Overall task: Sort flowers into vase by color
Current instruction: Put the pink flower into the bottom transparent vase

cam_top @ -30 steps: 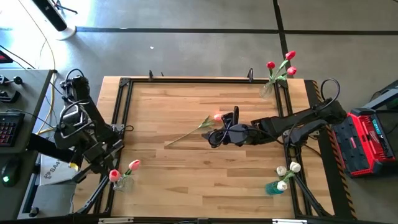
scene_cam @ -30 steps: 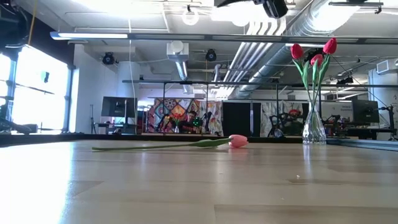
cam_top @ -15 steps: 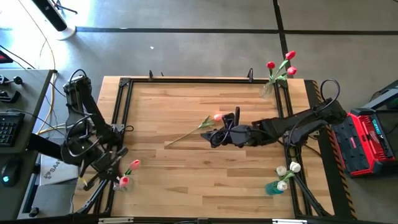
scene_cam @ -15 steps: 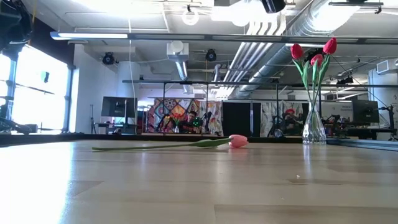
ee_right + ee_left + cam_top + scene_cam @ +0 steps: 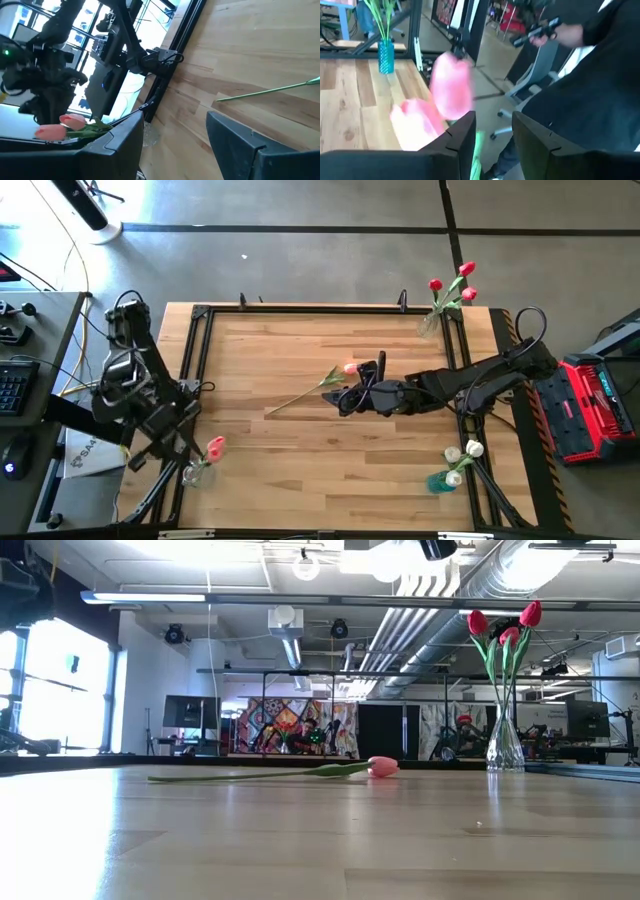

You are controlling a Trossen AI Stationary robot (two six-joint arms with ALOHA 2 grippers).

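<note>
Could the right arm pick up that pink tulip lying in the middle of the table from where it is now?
Probably yes. The right end effector hovers open beside the pink tulip, whose stem lies bare on the table, with nothing between them.

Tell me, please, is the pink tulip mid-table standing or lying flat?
Lying flat: pink tulip and its green stem rest along the wooden table.

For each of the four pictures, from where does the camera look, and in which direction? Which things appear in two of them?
High view: above, straight down on the table; both arms show, the right gripper beside the loose pink tulip.
Low view: table height, level across; only bits of the arms show.
Left wrist view: past the left gripper, jaws open, to pink tulips.
Right wrist view: past its own open jaws toward the left arm.
Shared: the red tulips and the loose tulip show in the high and low views.
</note>
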